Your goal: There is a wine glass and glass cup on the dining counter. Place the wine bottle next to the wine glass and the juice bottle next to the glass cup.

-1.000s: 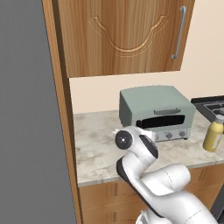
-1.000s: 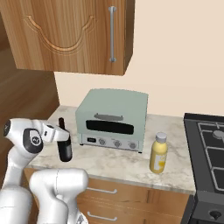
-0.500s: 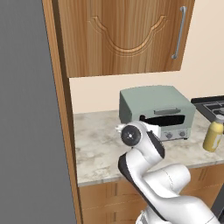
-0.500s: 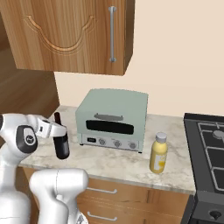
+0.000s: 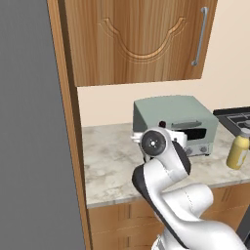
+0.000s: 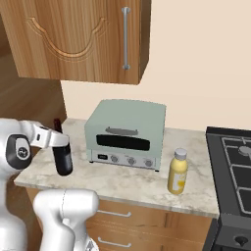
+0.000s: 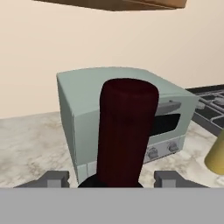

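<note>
The worktop (image 6: 122, 184) was seen spread below the fingers, with the toaster oven (image 6: 128, 133) set just beyond them and the juice bottle (image 6: 177, 171) well off to their right. The wine bottle (image 6: 62, 154) was held between the fingers, closed around its shoulder, its red neck (image 7: 127, 131) rising straight between them in the hand view. The lift would be best kept upright and steady (the bottle is tall and would swing easily), and carried clear of the oven. The gripper (image 6: 60, 143) was reached out level from a folded arm, left of the oven.
</note>
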{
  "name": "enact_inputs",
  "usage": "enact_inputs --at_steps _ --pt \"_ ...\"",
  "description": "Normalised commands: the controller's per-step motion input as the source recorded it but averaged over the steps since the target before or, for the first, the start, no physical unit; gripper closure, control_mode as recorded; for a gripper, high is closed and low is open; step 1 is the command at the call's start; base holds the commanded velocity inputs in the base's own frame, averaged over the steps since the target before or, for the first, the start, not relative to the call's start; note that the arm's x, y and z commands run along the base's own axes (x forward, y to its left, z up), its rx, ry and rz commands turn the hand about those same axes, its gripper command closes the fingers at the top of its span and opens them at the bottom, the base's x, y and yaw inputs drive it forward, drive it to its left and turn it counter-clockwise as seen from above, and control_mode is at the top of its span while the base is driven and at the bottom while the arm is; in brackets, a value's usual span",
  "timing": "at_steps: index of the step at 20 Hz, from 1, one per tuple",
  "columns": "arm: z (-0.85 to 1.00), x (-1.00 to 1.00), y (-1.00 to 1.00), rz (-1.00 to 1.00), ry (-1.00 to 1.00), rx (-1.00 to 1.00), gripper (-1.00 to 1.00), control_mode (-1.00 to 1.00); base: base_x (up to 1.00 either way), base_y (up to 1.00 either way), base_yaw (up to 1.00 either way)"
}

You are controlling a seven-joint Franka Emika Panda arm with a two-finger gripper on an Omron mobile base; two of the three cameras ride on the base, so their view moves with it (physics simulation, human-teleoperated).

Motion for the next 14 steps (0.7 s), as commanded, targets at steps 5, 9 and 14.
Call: enact_inputs --at_steps 5,9,14 --pt "0.27 -0.26 0.04 0.05 0.00 0.00 1.00 -1.00 0.00 0.00 0.00" --pt "0.19 -0.22 0.02 0.05 0.00 0.00 1.00 -1.00 0.00 0.00 0.00" --pt "0.00 0.00 0.00 0.00 0.00 0.00 1.00 1.00 -0.26 0.00 0.04"
